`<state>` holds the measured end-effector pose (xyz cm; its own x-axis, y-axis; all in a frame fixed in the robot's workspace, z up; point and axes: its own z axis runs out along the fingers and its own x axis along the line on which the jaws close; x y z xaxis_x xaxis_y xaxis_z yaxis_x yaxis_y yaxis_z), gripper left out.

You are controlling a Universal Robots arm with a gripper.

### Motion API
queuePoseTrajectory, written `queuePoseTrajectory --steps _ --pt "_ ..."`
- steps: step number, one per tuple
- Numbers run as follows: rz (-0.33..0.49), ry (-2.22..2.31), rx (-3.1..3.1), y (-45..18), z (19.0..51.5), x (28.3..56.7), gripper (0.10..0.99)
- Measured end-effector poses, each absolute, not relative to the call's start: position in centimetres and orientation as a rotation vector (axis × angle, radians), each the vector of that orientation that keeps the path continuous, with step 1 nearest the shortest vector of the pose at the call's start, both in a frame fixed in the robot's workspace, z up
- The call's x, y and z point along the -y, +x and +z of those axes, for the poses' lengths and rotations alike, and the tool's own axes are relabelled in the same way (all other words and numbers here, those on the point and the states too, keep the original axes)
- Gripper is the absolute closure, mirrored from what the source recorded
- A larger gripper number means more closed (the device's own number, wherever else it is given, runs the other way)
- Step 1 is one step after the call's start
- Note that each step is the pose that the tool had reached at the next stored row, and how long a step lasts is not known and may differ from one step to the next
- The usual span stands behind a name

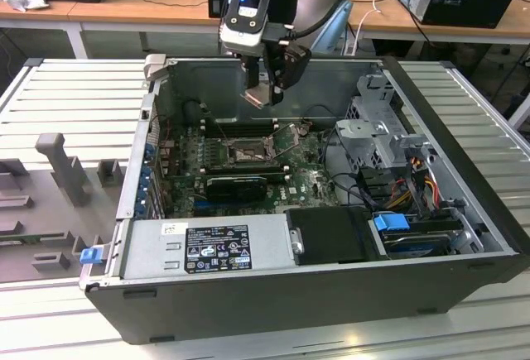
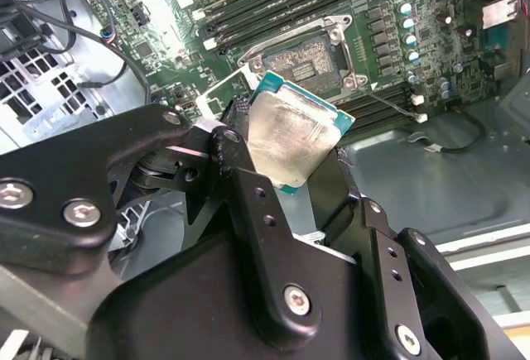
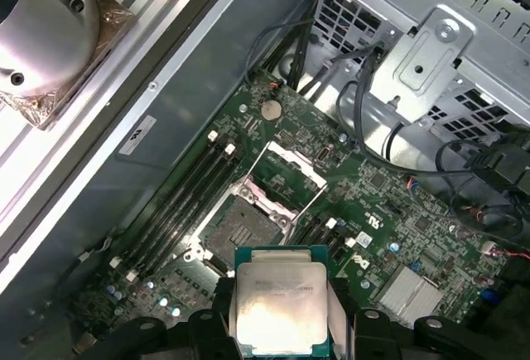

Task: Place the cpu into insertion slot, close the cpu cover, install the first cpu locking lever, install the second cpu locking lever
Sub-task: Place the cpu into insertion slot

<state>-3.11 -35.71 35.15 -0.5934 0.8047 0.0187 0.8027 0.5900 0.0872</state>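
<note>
My gripper (image 1: 263, 88) hangs above the open computer case, shut on the cpu (image 1: 257, 96), a flat silvery square chip with a green edge. In both wrist views the cpu (image 2: 294, 132) (image 3: 281, 306) sits between the black fingers (image 2: 240, 161), held by two opposite edges. Below it on the green motherboard lies the insertion slot (image 3: 248, 223) (image 2: 310, 62) (image 1: 247, 153), a dark square socket with a metal rim and nothing in it. The cpu cover (image 3: 290, 174) stands swung open beside the socket. The cpu is apart from the socket, still well above the board.
Long black memory slots (image 3: 186, 190) run beside the socket. A metal drive cage (image 1: 377, 128) with cables fills the case on the exterior view's right. The power supply (image 1: 207, 248) lies along the case's front wall. Grey fixtures (image 1: 62, 161) stand on the table at the exterior view's left.
</note>
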Motion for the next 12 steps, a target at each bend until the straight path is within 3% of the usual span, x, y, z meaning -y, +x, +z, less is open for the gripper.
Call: queuePoseTrajectory --steps 12 --pt "0.132 1.575 -2.682 -3.20 34.99 35.72 0.561"
